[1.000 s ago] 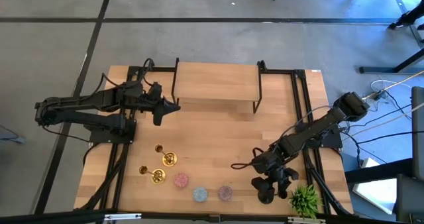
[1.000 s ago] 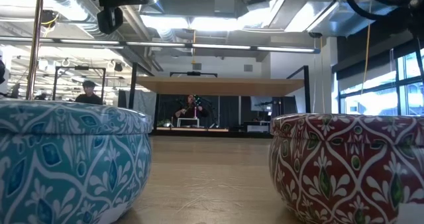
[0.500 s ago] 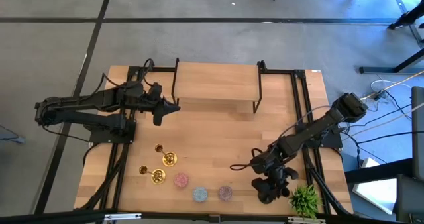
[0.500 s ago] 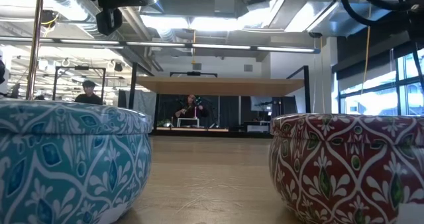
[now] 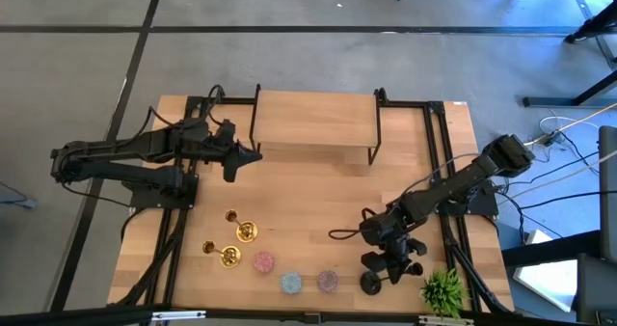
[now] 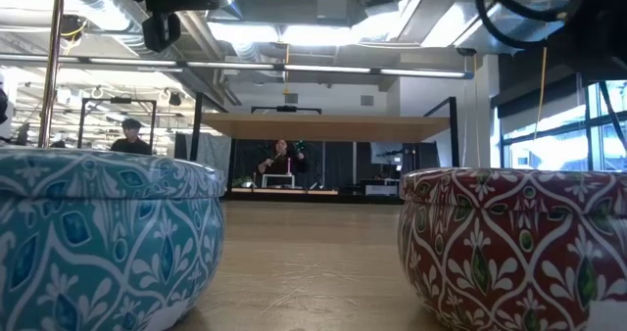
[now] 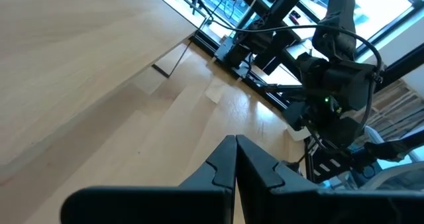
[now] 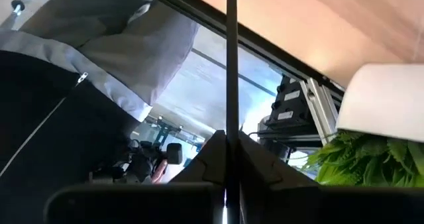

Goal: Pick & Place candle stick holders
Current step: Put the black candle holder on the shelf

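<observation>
Wooden table [image 5: 318,210]: right hand [image 8: 226,144] pinches black candle stick holder [image 8: 226,65]; left hand [image 7: 236,159] pressed together; no readable writing.

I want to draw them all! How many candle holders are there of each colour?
Gold holders: 2
Black holder, in the right gripper: 1
Total: 3
</observation>
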